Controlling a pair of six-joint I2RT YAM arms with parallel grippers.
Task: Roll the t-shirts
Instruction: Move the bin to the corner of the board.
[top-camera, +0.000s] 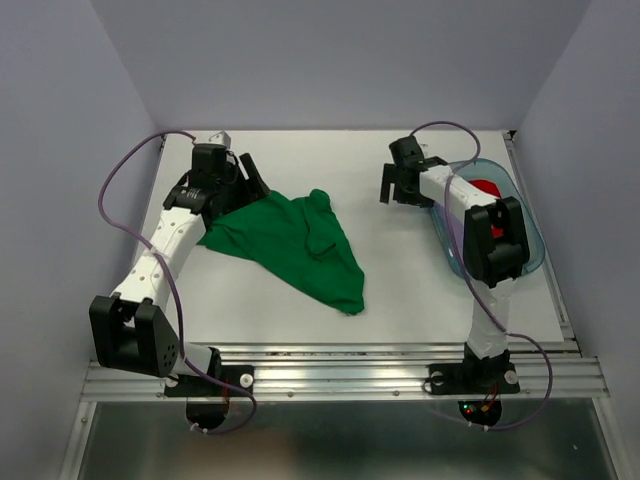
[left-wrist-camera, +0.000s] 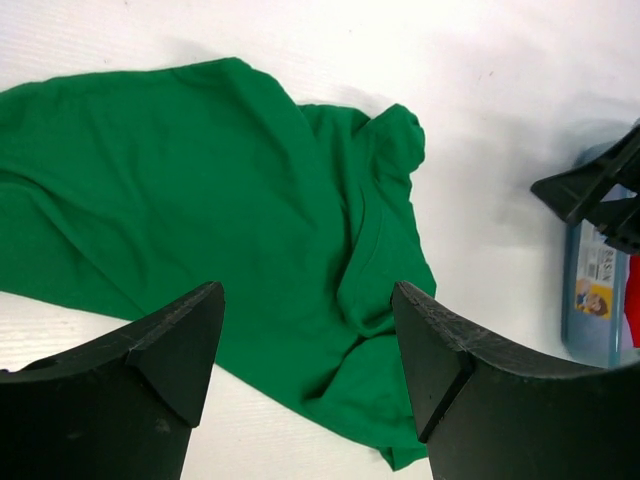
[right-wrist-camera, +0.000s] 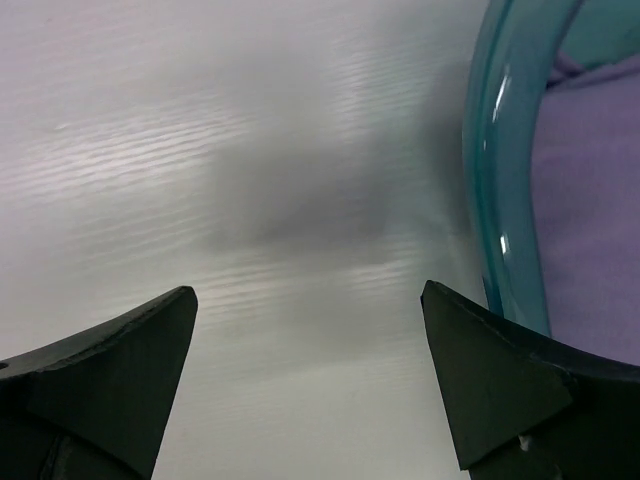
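Note:
A bright green t-shirt (top-camera: 290, 245) lies crumpled and partly folded on the white table, left of centre. It fills most of the left wrist view (left-wrist-camera: 230, 220). My left gripper (top-camera: 243, 180) is open and empty, above the shirt's far left edge; in its wrist view (left-wrist-camera: 308, 340) its jaws stand wide apart over the fabric. My right gripper (top-camera: 400, 185) is open and empty over bare table right of the shirt, next to the bin's near wall; in its wrist view (right-wrist-camera: 310, 370) only table lies between the jaws.
A clear blue plastic bin (top-camera: 528, 235) stands at the right, under the right arm, holding a red fabric roll (top-camera: 487, 187) and lavender fabric (right-wrist-camera: 590, 200). Its rim (right-wrist-camera: 500, 180) is close to the right finger. Grey walls enclose the table.

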